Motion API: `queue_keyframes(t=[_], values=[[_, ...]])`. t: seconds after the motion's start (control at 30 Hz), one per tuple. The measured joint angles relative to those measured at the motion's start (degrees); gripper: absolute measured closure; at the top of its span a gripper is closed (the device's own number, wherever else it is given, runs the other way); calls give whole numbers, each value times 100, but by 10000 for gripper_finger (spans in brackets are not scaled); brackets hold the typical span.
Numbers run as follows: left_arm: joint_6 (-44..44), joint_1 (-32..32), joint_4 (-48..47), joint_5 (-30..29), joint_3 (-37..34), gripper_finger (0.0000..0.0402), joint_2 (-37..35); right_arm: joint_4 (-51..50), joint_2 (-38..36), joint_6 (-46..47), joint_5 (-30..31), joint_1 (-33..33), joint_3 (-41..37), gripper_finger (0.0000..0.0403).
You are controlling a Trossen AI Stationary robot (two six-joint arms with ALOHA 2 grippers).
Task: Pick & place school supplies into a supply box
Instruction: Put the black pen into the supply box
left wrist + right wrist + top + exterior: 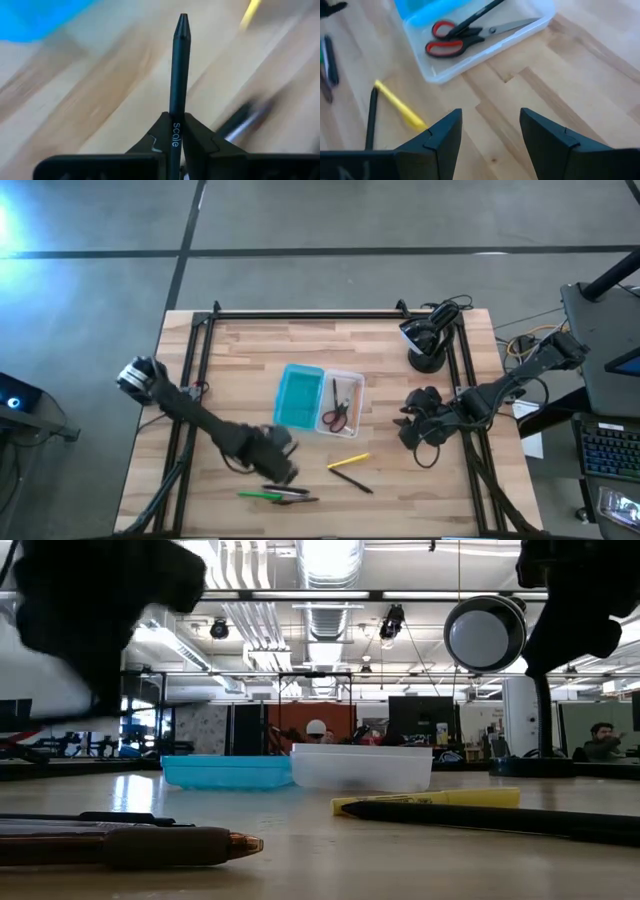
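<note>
On the pale wooden tabletop, a thin black pen is clamped by the left gripper; the clear plastic supply box lies ahead, rightward; the right gripper hangs open, empty.

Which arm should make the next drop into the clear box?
Left. The left gripper is shut on a black pen, close beside the teal lid and clear box. The right gripper is open and empty, hovering over bare table.

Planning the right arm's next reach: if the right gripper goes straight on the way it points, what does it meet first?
Probably bare table first, then the clear supply box holding the red-handled scissors. The right gripper is open; depth is uncertain.
</note>
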Motion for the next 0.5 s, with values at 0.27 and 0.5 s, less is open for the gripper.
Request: queue_keyframes(t=[0.27,0.5], values=[[-1430,1301,2249,-1121,2,393,-491,17,0,677,286,-24,0,211],[-842,2572,2518,-114,313,393,432,7,-51,820,244,58,-2,211]])
